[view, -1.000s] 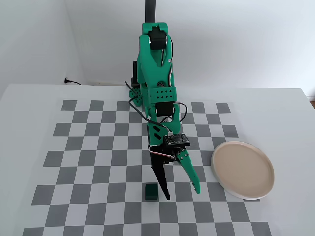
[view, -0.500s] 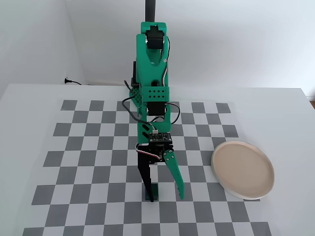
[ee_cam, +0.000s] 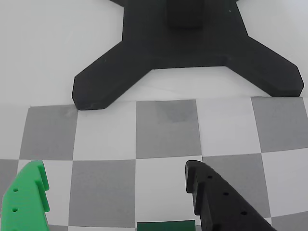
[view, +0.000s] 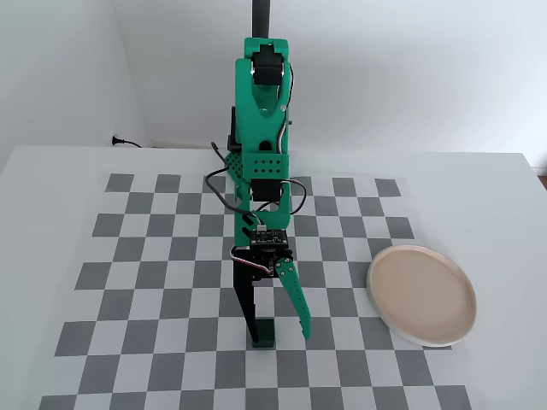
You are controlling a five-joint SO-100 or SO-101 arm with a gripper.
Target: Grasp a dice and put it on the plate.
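The green arm (view: pixel 261 128) leans out over the checkerboard mat (view: pixel 154 256) with its gripper (view: pixel 279 333) spread wide, one black finger (view: pixel 248 307) and one green finger (view: pixel 297 303) reaching down on either side of the dice (view: pixel 263 333), which sits on the mat between the tips and is not yet squeezed. In the wrist view only the top edge of the dice (ee_cam: pixel 166 225) peeks in at the bottom, just beside the black finger, with the black cross-shaped stand (ee_cam: pixel 187 43) beyond. The plate (view: pixel 421 294) lies well apart to the right in the fixed view, and I can read no writing anywhere.
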